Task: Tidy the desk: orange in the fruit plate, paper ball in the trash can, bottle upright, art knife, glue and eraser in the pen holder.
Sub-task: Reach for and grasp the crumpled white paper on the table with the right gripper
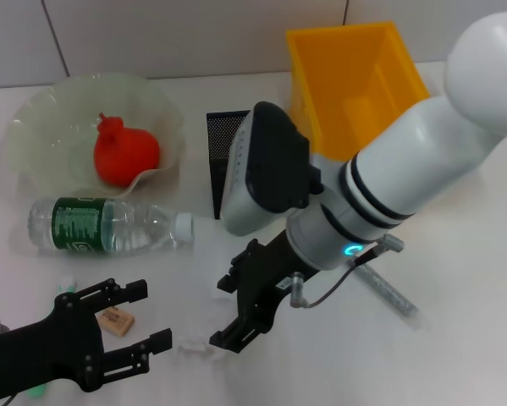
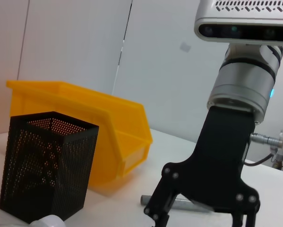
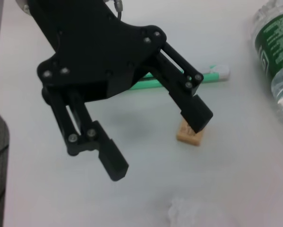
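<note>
Your left gripper [image 1: 139, 317] hovers, fingers apart, just beside the eraser [image 1: 116, 320] on the table [image 1: 456, 338]; centre both fingers around it before closing, while the right gripper [image 1: 236, 326], fingers also apart, hangs near.

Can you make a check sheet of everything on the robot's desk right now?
Surface: white table, no spills seen.
Job's things: orange in the fruit plate; bottle lying on its side; eraser, glue, art knife and paper ball loose on the table; pen holder and trash can at the back.
Clutter: nothing seen.
Grippers: left pincer open, beside the eraser; right pincer open, near the paper ball.
Cables: grey cable looped at the right wrist.
Surroundings: white wall.
</note>
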You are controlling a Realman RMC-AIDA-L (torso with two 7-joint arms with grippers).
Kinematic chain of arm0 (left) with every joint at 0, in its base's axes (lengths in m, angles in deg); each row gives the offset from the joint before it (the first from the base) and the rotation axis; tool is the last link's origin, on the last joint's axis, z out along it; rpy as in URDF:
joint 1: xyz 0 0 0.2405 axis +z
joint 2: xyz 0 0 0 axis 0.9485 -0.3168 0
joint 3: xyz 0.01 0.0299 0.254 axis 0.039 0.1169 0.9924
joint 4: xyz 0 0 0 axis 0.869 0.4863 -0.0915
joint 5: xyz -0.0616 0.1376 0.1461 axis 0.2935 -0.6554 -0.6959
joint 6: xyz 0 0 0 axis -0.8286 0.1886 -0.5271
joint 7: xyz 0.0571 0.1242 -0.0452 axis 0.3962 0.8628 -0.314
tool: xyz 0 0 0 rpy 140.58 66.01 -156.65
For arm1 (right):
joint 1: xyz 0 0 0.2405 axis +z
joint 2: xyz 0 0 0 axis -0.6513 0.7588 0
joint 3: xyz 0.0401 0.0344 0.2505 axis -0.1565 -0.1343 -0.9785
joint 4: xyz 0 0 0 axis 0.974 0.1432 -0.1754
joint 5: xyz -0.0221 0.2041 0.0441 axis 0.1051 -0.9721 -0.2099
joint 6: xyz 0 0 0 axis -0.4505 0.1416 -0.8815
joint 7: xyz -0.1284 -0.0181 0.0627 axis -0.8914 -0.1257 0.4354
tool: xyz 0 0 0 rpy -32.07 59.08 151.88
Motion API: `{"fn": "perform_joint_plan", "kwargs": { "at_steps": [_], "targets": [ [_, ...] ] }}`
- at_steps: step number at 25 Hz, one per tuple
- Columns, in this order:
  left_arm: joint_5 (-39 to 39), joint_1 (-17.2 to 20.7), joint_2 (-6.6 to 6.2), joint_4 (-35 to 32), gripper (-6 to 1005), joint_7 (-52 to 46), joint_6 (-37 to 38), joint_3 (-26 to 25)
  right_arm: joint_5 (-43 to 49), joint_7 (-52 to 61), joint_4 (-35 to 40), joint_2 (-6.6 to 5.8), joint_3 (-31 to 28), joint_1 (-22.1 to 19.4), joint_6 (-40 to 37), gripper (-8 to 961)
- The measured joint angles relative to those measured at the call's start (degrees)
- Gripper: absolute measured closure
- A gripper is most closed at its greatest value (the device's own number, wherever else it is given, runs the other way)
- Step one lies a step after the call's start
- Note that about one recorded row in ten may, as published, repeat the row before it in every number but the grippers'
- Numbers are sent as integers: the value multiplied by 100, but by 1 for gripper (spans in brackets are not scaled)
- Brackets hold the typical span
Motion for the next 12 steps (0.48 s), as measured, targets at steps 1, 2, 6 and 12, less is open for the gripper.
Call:
{"fn": "perform_joint_plan", "kwargs": {
  "at_steps": [1,2,6,12],
  "targets": [
    [0,-7,-1,0,248,0,0,1,-1,0,-34,0,54,17,80,211],
    [0,-7,-1,0,248,0,0,1,-1,1,-80,-1,103,42,149,211],
    [0,-13,0,0,248,0,0,6,-3,6,-270,-2,282,143,384,214],
    [0,-28,14,0,249,0,-2,6,-39,14,-402,0,437,223,504,218]
  ]
}}
